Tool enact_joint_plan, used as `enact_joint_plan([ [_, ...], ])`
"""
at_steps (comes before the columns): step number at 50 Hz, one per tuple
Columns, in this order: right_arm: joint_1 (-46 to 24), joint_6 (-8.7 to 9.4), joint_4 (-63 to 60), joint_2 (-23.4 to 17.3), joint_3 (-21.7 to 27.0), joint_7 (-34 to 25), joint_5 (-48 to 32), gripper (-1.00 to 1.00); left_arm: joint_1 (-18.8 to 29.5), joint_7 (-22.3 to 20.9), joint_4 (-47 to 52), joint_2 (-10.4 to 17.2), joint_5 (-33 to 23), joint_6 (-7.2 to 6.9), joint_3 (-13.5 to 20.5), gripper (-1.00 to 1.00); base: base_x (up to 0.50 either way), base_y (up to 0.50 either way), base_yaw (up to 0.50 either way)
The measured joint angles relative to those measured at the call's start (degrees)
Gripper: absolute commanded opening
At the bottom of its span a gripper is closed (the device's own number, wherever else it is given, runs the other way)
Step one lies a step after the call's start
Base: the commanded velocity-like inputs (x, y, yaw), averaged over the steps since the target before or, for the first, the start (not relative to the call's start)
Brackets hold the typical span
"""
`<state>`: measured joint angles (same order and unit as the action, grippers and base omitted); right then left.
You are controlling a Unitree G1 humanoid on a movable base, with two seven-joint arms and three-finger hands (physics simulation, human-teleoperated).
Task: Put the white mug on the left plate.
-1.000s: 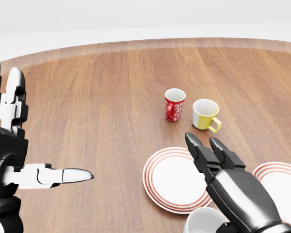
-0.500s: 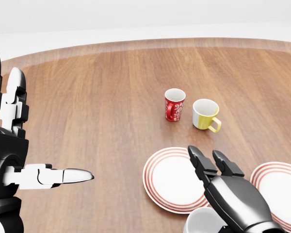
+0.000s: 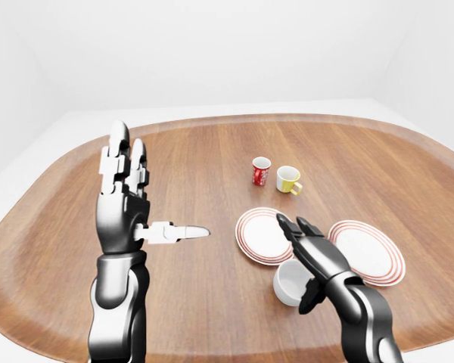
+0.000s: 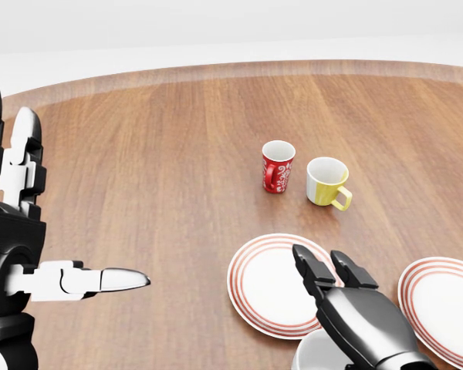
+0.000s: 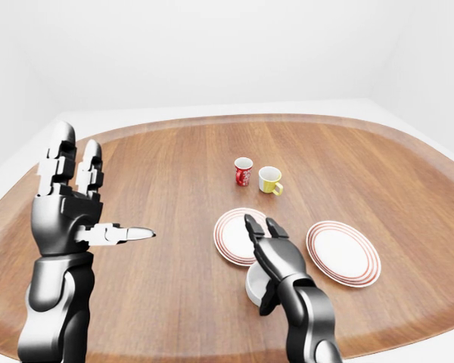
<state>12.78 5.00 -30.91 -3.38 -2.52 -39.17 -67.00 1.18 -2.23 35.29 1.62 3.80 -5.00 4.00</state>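
While the right hand [image 3: 306, 249] hovers with its fingers spread directly above the white mug [image 3: 288, 282], without closing on it, the mug stands upright on the wooden surface [image 3: 197, 159] just beside the left plate [image 3: 260, 235], toward the near edge. The left hand [image 3: 125, 198] is raised over the left part of the surface, fingers extended and apart, holding nothing. A right plate [image 3: 372, 249], a red mug [image 3: 261, 172] and a yellow mug [image 3: 288, 180] stand farther in.

Head cam close, angled down; both eye cams wider, sharing whole table [image 3: 212, 159].
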Motion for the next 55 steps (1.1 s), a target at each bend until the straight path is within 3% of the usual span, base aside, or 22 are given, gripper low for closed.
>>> enact_joint_plan([
  [55,-1.92,0.00,4.99,-0.55,-3.05,-0.37,-3.47,1.00,-0.17,-0.13,0.16,-0.02,0.10,0.00,-0.04,1.00,0.00,0.00,0.00],
])
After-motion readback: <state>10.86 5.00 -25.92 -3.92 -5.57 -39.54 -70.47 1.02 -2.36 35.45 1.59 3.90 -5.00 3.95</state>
